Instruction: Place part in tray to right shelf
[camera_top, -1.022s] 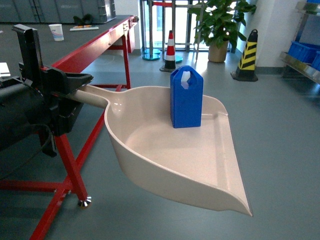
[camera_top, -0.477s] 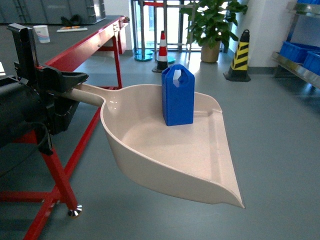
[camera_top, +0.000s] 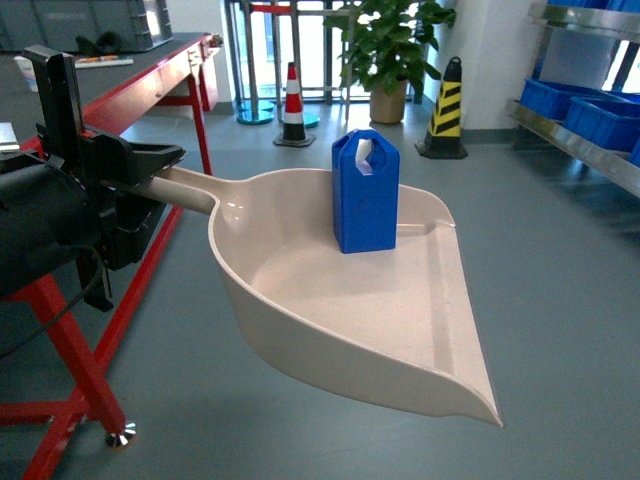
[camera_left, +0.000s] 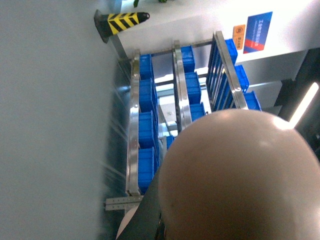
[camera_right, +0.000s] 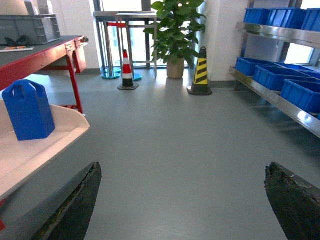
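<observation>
Part riding in the tray.
My left gripper (camera_top: 150, 168) clamps the tray (camera_top: 400, 330) handle, part (camera_top: 365, 192) upright; right gripper (camera_right: 185, 200) jaws spread wide.

Glossy beige plastic tray (camera_top: 340, 310)

The block (camera_top: 365, 192) stands upright in the scoop (camera_top: 300, 290), toward its back wall at 12 o'clock. The scoop's handle runs out to 9 o'clock into the left gripper (camera_top: 125, 170) — fingers closed on it. Behind it at 10 o'clock stands the table (camera_top: 140, 85); at 12, two cones (camera_top: 293, 105) and a plant (camera_top: 385, 50); at 2 o'clock — the shelf (camera_top: 575, 140) with crates.
</observation>
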